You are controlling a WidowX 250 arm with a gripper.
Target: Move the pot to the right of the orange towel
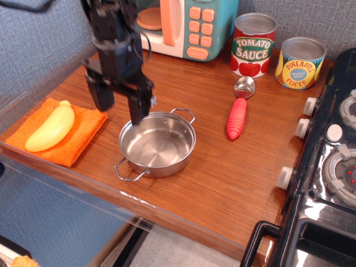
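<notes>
The shiny steel pot (157, 144) with two wire loop handles sits upright on the wooden counter, just right of the orange towel (75, 135). A yellow toy banana (51, 126) lies on the towel. My black gripper (120, 103) hangs open and empty above the gap between towel and pot, over the pot's far-left rim. One finger (137, 107) is by the rim, the other is over the towel's right corner. It touches nothing.
A red-handled spoon (238, 114) lies right of the pot. A tomato sauce can (253, 45) and a pineapple can (300, 63) stand at the back right. A toy microwave (186, 25) is at the back. A black stove (331, 161) borders the right side.
</notes>
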